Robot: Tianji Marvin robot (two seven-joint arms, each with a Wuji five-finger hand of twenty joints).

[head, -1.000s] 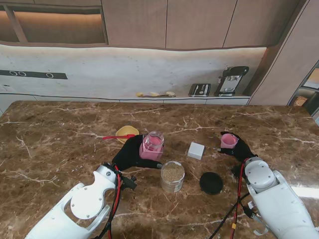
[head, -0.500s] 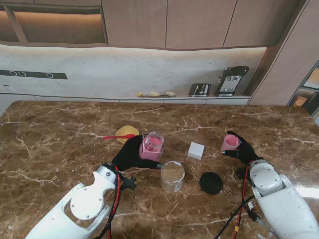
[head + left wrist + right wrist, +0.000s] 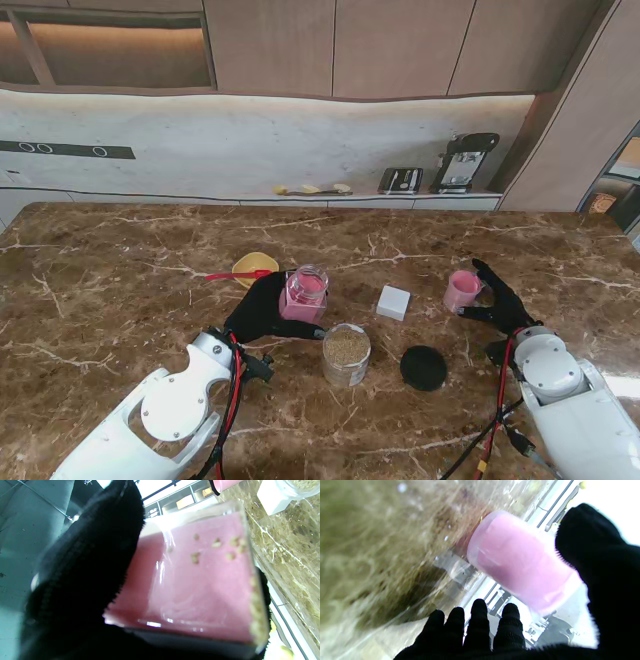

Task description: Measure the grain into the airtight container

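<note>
Brown marble table — wood cabinets behind.

White block, yellow bowl, toaster.

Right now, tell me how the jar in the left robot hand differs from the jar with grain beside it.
The held jar looks pink inside, with only a few grains showing in the left wrist view; the grain jar is clear and mostly full of tan grain. The left robot hand is wrapped around the held jar; the grain jar stands free on the table, nearer to me. Both are clear, lidless and upright.
</note>
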